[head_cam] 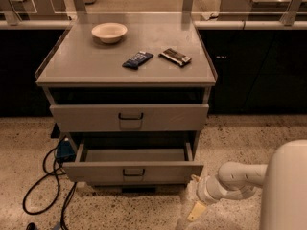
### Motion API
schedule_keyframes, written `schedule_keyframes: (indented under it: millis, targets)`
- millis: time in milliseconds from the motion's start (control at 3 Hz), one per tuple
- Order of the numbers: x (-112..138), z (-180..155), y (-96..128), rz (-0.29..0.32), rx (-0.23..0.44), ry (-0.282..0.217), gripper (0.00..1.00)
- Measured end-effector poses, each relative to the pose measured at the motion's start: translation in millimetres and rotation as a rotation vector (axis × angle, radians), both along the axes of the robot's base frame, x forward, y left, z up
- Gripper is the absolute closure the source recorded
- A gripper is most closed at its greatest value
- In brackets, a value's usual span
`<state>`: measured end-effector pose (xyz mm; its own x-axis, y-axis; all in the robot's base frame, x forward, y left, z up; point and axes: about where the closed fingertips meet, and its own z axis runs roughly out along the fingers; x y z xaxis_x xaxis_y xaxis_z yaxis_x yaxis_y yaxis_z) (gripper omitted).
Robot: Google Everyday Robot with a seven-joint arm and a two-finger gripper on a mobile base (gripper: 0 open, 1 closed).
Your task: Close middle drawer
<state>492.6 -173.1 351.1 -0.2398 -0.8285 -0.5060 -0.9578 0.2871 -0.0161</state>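
Note:
The middle drawer (132, 170) is a wide grey metal drawer with a small dark centre handle (133, 172). It stands pulled out from the grey cabinet (125, 78), and its inside looks empty. My gripper (196, 211) is low at the bottom of the view. It sits just below and to the right of the drawer's front right corner, apart from the drawer. My white arm (237, 178) reaches in from the right. The top drawer (129, 117) sits above the middle one. The lowest drawer is hidden under the open one.
On the cabinet top lie a white bowl (109, 32), a dark blue packet (137, 59) and a dark snack bar (175, 56). Black cables (45, 181) and a blue box (64, 151) lie on the speckled floor at the left. Dark counters flank the cabinet.

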Motion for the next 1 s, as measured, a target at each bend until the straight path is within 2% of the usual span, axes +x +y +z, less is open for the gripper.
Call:
schedule_keyframes:
  millis: [333, 667, 1000]
  targets:
    - [-0.3, -22.6, 12.9, 0.027, 0.057, 0.052, 0.0]
    - [-0.3, -22.6, 12.9, 0.027, 0.057, 0.052, 0.0]
    - [10.1, -19.0, 23.3, 0.048, 0.039, 0.038, 0.0]
